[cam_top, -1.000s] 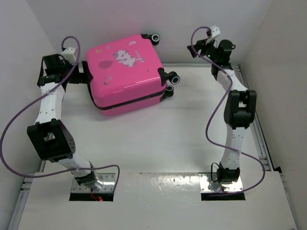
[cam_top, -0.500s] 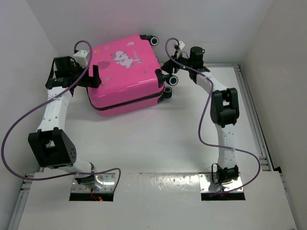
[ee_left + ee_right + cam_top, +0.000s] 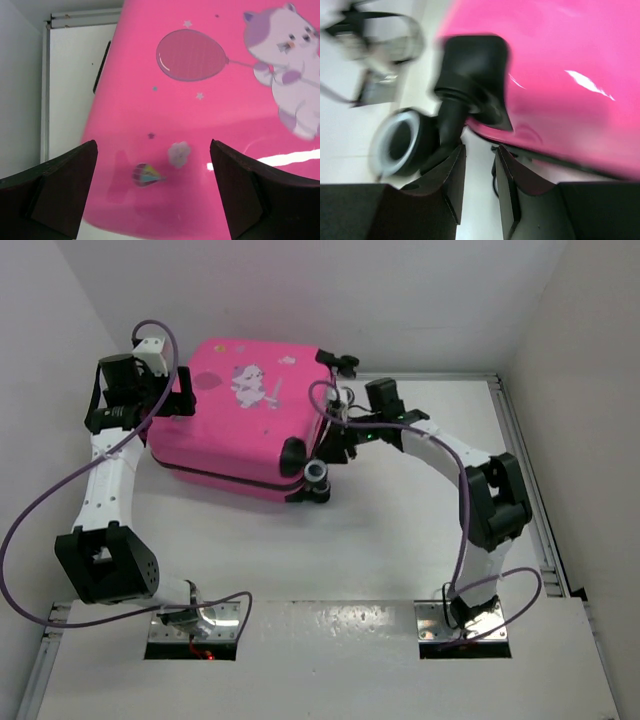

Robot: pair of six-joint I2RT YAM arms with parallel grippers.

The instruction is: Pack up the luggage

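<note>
The luggage (image 3: 240, 415), a bright pink hard-shell suitcase with a white cartoon animal print, lies shut and flat at the back left of the table. My left gripper (image 3: 185, 400) hangs at its left end. In the left wrist view that gripper (image 3: 155, 192) is wide open over the pink shell (image 3: 210, 100), gripping nothing. My right gripper (image 3: 335, 445) sits at the wheel end. Seen from the right wrist, it (image 3: 480, 160) shows a narrow gap with only table in it, just under a black wheel (image 3: 400, 142) and the zipper trim (image 3: 545, 157).
White walls close in the table at the back and on both sides. A metal rail (image 3: 520, 440) runs along the right edge. Purple cables (image 3: 40, 510) loop off both arms. A second wheel (image 3: 345, 362) sticks out at the suitcase's back right corner.
The right arm swung in from the back right corner to the wheel end. The suitcase turned and slid nearer and leftward. The left gripper shifted slightly along its left end.
</note>
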